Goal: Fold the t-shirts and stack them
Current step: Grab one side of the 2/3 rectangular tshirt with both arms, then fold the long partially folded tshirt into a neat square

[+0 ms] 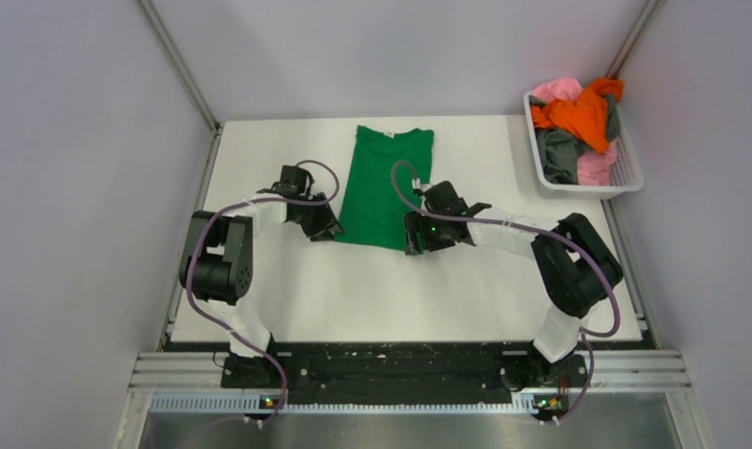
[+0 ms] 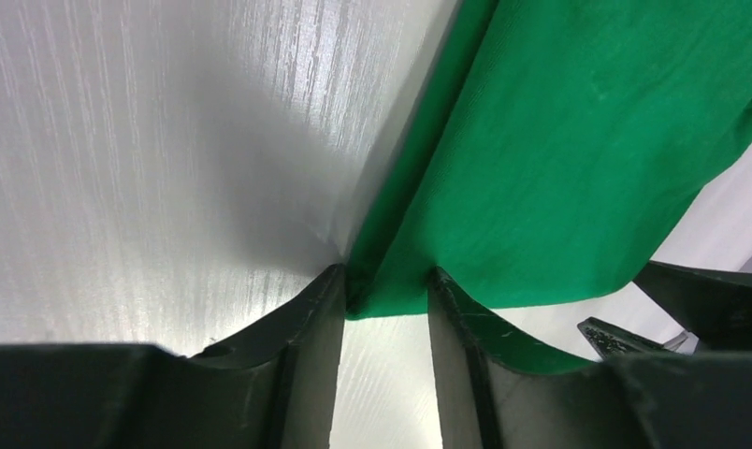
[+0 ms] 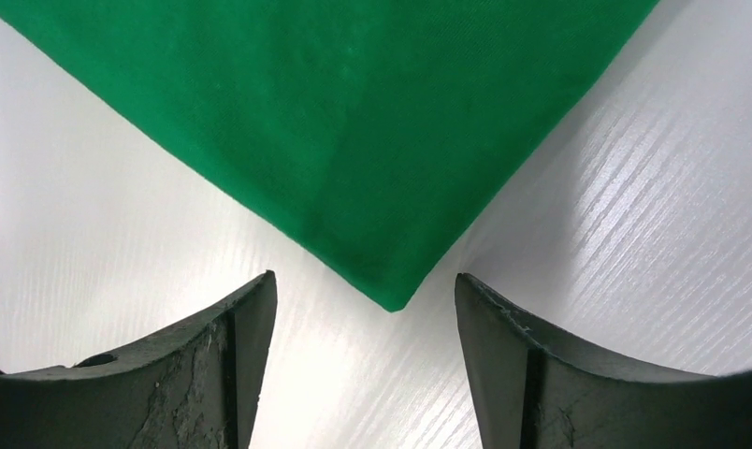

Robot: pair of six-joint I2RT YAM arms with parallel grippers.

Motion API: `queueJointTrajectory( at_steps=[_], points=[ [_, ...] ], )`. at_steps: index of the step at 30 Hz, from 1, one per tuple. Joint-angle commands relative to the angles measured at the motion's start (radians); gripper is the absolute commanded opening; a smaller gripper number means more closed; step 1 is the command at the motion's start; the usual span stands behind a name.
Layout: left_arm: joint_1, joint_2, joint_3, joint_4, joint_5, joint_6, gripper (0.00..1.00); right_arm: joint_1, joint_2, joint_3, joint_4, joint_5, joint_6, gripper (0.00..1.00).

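A bright green t-shirt (image 1: 386, 187) lies flat on the white table (image 1: 288, 290), folded into a long strip with its collar at the far end. My left gripper (image 1: 325, 230) is at its near left corner. In the left wrist view the left gripper (image 2: 386, 281) is open, and the green corner (image 2: 559, 159) lies between its fingertips. My right gripper (image 1: 412, 245) is at the near right corner. In the right wrist view the right gripper (image 3: 365, 281) is open, and the shirt's corner (image 3: 354, 140) points into the gap without touching either finger.
A white mesh basket (image 1: 625, 173) stands at the back right. It holds crumpled orange (image 1: 578, 112), pink (image 1: 557, 89) and dark grey (image 1: 559, 152) shirts. Grey walls close in the table on the left, back and right.
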Motion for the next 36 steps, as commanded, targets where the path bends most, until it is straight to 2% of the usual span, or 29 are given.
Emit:
queueJointTrajectory(
  at_steps=[1,4,5,7,8,10,16,18,19,23,25,29,32,36],
  points=[
    [-0.013,0.050,0.007,0.017,-0.049,0.011,0.40,-0.001,-0.026,-0.050,0.011,0.005,-0.014,0.69],
    [-0.013,0.070,0.012,0.015,-0.061,0.008,0.27,0.000,-0.025,-0.071,0.024,-0.001,-0.018,0.67],
    [-0.014,0.072,0.009,0.015,-0.064,0.007,0.21,0.001,-0.022,-0.076,0.034,-0.004,-0.020,0.66],
    [-0.015,0.073,0.004,0.014,-0.077,0.004,0.03,0.004,-0.012,-0.083,0.046,-0.001,-0.024,0.63],
    [-0.015,0.070,0.001,0.014,-0.081,0.003,0.00,0.005,-0.004,-0.082,0.050,0.003,-0.026,0.60],
    [-0.017,0.062,-0.010,0.014,-0.077,0.006,0.00,0.007,0.016,-0.073,0.037,0.005,-0.034,0.54],
    [-0.025,0.009,-0.069,0.004,-0.055,-0.009,0.00,0.010,0.010,-0.081,-0.017,-0.002,-0.038,0.19],
    [-0.030,-0.033,-0.104,-0.006,-0.055,-0.022,0.00,0.009,-0.022,-0.114,-0.026,-0.028,-0.037,0.04],
    [-0.035,-0.059,-0.125,-0.017,-0.049,-0.033,0.00,0.009,-0.041,-0.123,-0.039,-0.051,-0.037,0.00],
    [-0.097,-0.215,-0.204,-0.096,-0.011,-0.053,0.00,0.008,-0.142,-0.148,-0.134,-0.186,-0.051,0.00],
    [-0.144,-0.299,-0.198,-0.171,-0.040,-0.044,0.00,0.007,-0.200,-0.152,-0.185,-0.257,-0.062,0.00],
    [-0.167,-0.419,-0.162,-0.213,0.068,-0.035,0.00,-0.026,-0.285,-0.120,-0.305,-0.306,-0.096,0.00],
    [-0.162,-0.462,-0.117,-0.214,0.078,-0.016,0.00,-0.099,-0.322,-0.079,-0.344,-0.353,-0.126,0.00],
    [-0.137,-0.409,-0.023,-0.168,0.090,0.011,0.00,-0.200,-0.345,-0.012,-0.254,-0.389,-0.101,0.00]
  ],
)
